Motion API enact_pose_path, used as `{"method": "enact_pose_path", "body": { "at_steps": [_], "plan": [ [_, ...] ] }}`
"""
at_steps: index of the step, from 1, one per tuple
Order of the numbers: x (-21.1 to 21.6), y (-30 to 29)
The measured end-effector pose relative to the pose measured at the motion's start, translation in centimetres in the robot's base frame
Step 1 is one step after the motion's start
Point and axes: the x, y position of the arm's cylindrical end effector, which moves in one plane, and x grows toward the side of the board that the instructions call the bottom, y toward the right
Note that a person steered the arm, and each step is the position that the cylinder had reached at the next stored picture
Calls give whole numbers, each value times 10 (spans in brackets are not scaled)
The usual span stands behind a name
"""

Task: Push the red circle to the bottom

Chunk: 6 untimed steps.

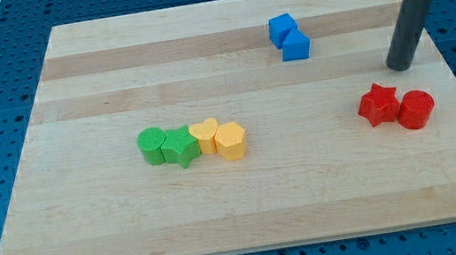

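Note:
The red circle [416, 109] lies at the view's right on the wooden board [248, 205], touching the red star [378, 104] on its left. My tip [400, 66] rests on the board just above the red circle, a short gap away, and to the upper right of the red star.
Two blue blocks [289, 37] sit together near the view's top. A row stands left of centre: green circle [153, 145], green star [181, 147], yellow heart [205, 136], yellow hexagon [231, 140]. The board's right edge is close to the red circle.

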Motion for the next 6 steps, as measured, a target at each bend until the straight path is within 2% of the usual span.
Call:
{"method": "enact_pose_path", "body": {
  "at_steps": [2,3,5,6],
  "plan": [
    [59,0],
    [59,0],
    [115,-12],
    [159,-12]
  ]
}}
